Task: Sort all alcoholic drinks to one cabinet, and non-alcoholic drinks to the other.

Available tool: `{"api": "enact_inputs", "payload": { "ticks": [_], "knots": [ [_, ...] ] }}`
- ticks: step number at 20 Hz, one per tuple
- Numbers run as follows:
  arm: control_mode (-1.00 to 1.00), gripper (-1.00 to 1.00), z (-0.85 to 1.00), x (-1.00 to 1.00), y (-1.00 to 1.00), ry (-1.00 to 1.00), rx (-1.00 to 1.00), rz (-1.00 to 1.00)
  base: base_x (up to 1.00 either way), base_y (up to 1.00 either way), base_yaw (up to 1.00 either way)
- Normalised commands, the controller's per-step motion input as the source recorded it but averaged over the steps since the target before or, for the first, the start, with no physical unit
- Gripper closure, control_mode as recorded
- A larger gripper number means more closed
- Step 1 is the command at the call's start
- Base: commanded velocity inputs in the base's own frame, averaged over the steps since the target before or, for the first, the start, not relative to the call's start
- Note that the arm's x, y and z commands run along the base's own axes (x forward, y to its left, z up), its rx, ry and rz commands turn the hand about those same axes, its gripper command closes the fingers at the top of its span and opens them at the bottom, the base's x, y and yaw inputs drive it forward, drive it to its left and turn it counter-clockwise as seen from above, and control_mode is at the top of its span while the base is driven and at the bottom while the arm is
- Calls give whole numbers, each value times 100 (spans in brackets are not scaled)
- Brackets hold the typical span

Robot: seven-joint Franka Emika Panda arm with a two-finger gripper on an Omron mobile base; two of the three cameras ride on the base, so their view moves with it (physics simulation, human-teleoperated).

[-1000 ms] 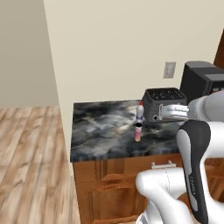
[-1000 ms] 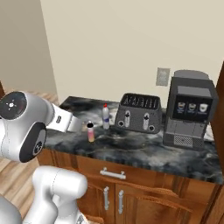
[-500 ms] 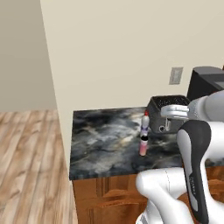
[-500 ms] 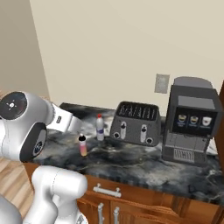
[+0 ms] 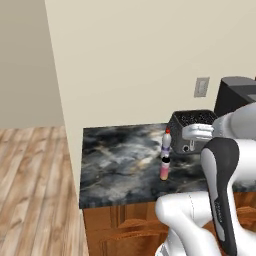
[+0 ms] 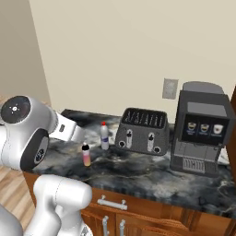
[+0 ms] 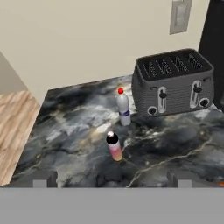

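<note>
Along the beige wall runs a dark marbled countertop (image 6: 138, 175), set on reddish-brown base cabinets (image 6: 138, 216) with grey bar pulls. No tall cabinet from the task can be made out in these views; the drinks stand on the counter.

At the right end of the counter sits a dark grey coffee machine (image 6: 199, 133), with three cup icons on its front panel. A grey wall outlet plate (image 6: 170, 88) is mounted on the wall just left of the machine and above the counter.

Left of the coffee machine stands a dark grey four-slot toaster (image 6: 142, 131), with two levers and knobs on its front face.

Just left of the toaster stands a clear bottle with a red cap (image 6: 104, 135) (image 7: 123, 107), upright, bearing a dark label band.

Nearer the counter's front edge, close to the first bottle but apart from it, stands a smaller pink-and-yellow bottle with a black cap (image 6: 86, 154) (image 7: 114, 146), also upright.

The gripper's two finger tips (image 7: 43, 179) rise at the bottom corners of the hand view, set wide apart, holding nothing, above the counter's front part.
</note>
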Motion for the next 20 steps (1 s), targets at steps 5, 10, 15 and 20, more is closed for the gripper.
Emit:
{"api": "enact_inputs", "payload": {
  "ticks": [5, 10, 15, 20],
  "knots": [
    [-100, -100, -100, -12, 29, 16, -5, 0, 0, 0, 0],
    [-100, -100, -85, 0, 6, 21, 0, 0, 0, 0, 0],
    [-100, -100, -80, 14, 0, 15, 2, 0, 0, 0, 0],
    [-100, -100, -59, 47, 0, 3, 0, 0, 0, 0, 0]
  ]
}}
